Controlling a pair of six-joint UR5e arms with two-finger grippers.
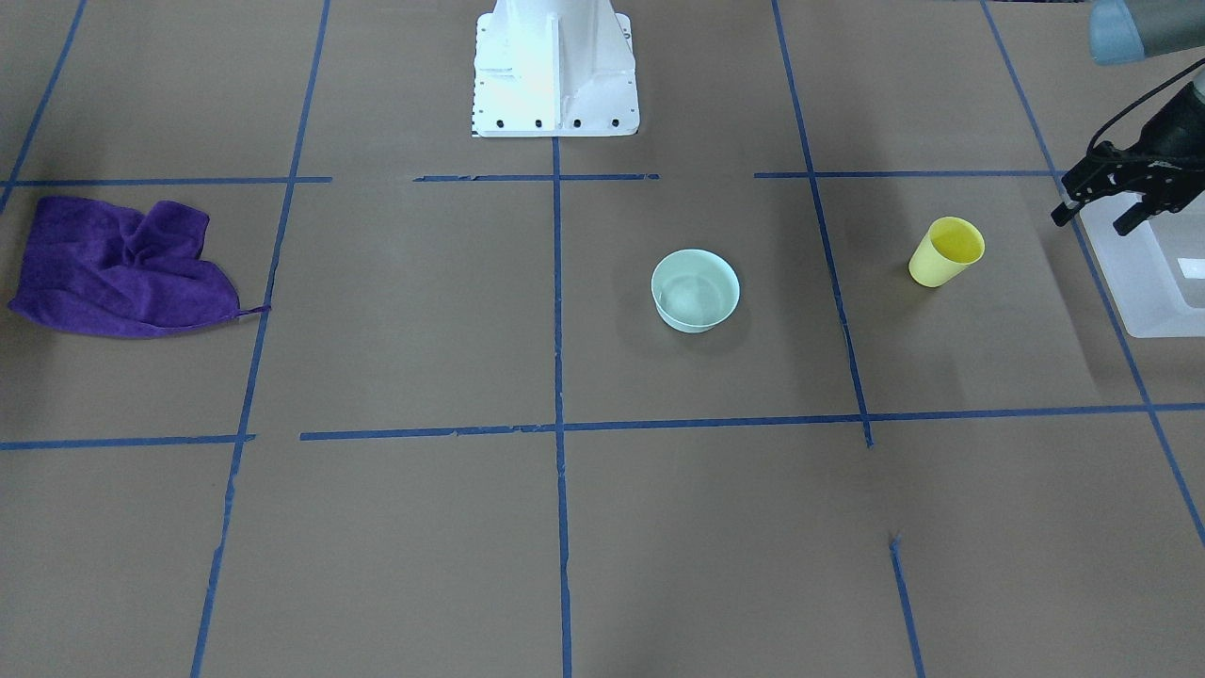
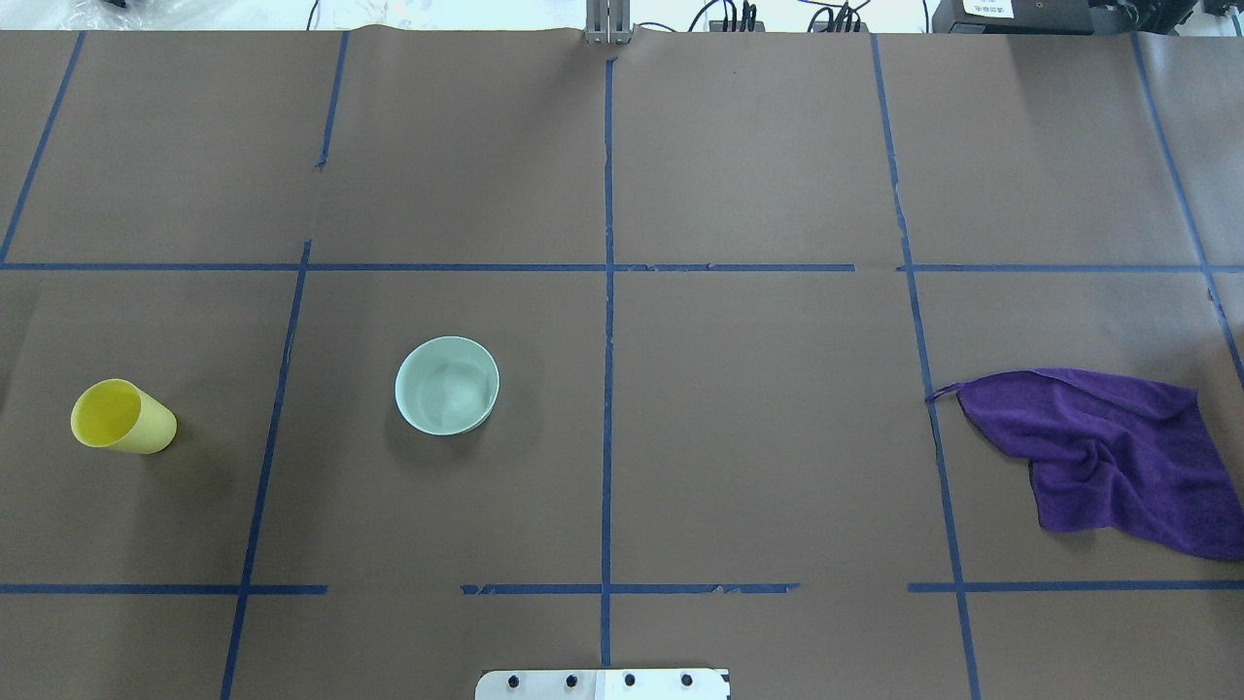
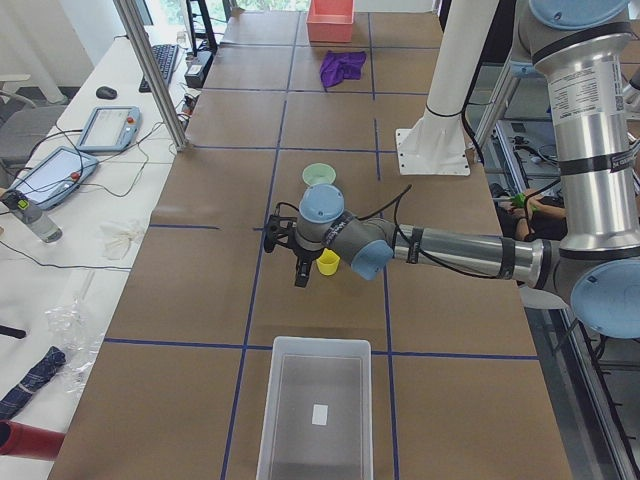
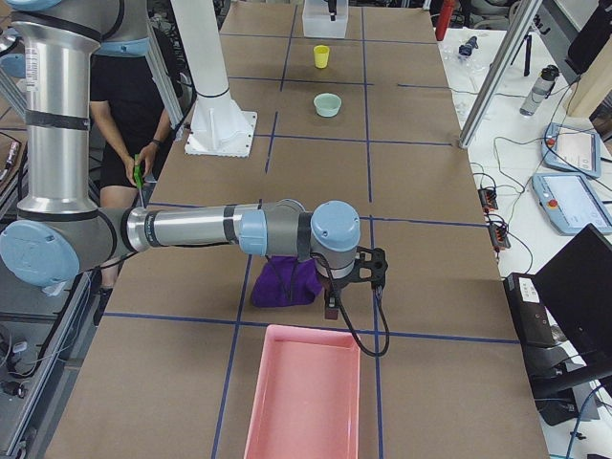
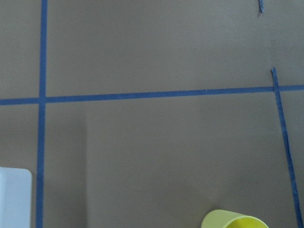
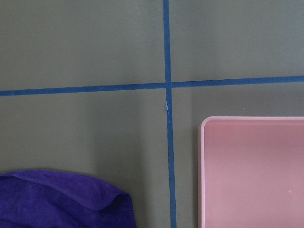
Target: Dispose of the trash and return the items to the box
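Two items, cup (image 1: 944,252) and bowl (image 1: 695,290), are sitting loose; left gripper (image 1: 1090,223) is hovering wide open, probably targeting the cup

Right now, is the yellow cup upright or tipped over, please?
Upright: the yellow cup stands on its narrow base, open mouth facing up.

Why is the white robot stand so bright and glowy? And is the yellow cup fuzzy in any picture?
Front-facing view: the white robot base is bright white, but its details are still visible. Left wrist view: the yellow cup looks a little soft and is cut off by the bottom edge. Overhead view: the cup and the green bowl look sharp, each with a faint, soft shadow.
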